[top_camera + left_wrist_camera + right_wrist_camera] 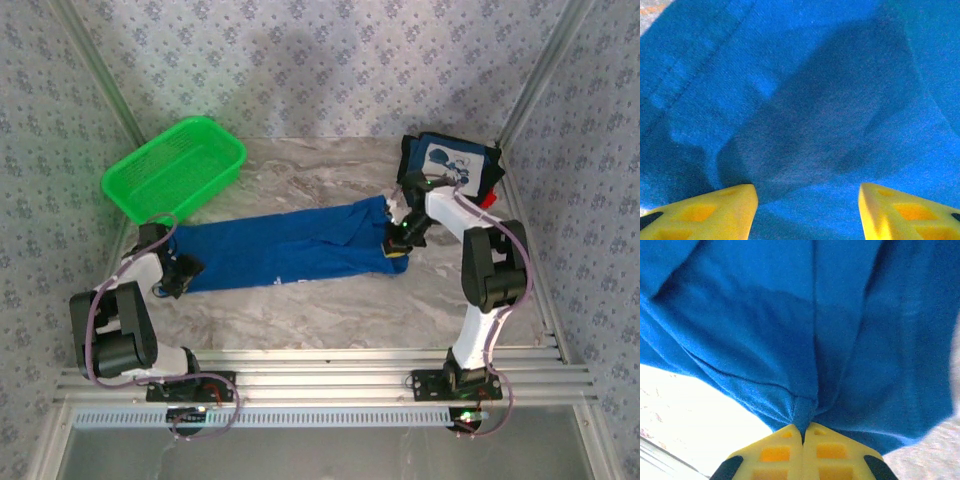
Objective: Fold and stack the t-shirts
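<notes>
Right gripper (803, 429) is pinching a fold of the royal blue shirt (290, 250) between fully closed yellow fingers, at the shirt's right end, right of centre in the overhead view. Across the table (330, 300), the left gripper (807, 192) is hanging over the shirt's left end, at the lower left of that view, its fingers standing moderately apart with blue cloth lying beneath them and nothing pinched between. The blue shirt is lying stretched in a long band across the middle of the table between the two grippers. In the upper left, the green basket (150, 150) is sitting apart from the shirt, showing its mesh floor across the whole inside. In the upper right corner, the navy shirt (455, 160) is lying folded, white cartoon panel facing up, with a bit of red shirt (489, 200) peeking out at its right edge.
</notes>
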`<state>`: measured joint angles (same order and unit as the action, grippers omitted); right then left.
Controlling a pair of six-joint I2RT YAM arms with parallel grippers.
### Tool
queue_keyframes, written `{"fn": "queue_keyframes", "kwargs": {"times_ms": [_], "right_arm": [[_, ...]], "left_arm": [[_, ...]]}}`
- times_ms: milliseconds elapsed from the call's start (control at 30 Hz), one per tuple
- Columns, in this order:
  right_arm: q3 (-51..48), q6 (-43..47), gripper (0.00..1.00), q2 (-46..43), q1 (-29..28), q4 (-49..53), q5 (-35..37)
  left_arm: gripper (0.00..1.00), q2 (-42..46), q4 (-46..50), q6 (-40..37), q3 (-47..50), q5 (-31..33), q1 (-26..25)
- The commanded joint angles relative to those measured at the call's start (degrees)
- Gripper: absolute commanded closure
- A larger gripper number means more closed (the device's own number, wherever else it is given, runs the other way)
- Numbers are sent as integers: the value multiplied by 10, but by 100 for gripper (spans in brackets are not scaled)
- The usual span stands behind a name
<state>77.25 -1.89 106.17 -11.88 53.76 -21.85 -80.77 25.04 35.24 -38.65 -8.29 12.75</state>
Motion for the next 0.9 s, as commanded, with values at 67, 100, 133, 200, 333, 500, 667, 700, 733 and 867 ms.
{"fn": "queue_keyframes", "kwargs": {"times_ms": [67,100,133,200,333,500,667,700,733,867], "right_arm": [[55,42,100,38,21,48,22],[62,44,100,46,23,49,25],[69,46,100,55,26,50,27],[83,52,100,70,29,52,32],[96,58,99,95,29,58,51],[97,55,94,115,30,48,65],[120,31,78,122,26,41,70],[124,24,71,116,26,39,68],[126,17,65,109,26,36,65],[133,-18,55,65,21,27,60]], "left_arm": [[42,-22,56,-25,17,24,6],[42,-23,57,-26,17,27,6],[42,-25,56,-26,17,26,6],[42,-27,54,-26,17,23,6],[42,-29,59,-27,15,26,6],[42,-32,57,-28,14,23,6],[37,-28,42,-46,2,-23,3],[36,-23,45,-49,-6,-30,1],[35,-18,48,-50,-13,-37,-1],[32,23,71,-46,-47,-61,-16]]}}
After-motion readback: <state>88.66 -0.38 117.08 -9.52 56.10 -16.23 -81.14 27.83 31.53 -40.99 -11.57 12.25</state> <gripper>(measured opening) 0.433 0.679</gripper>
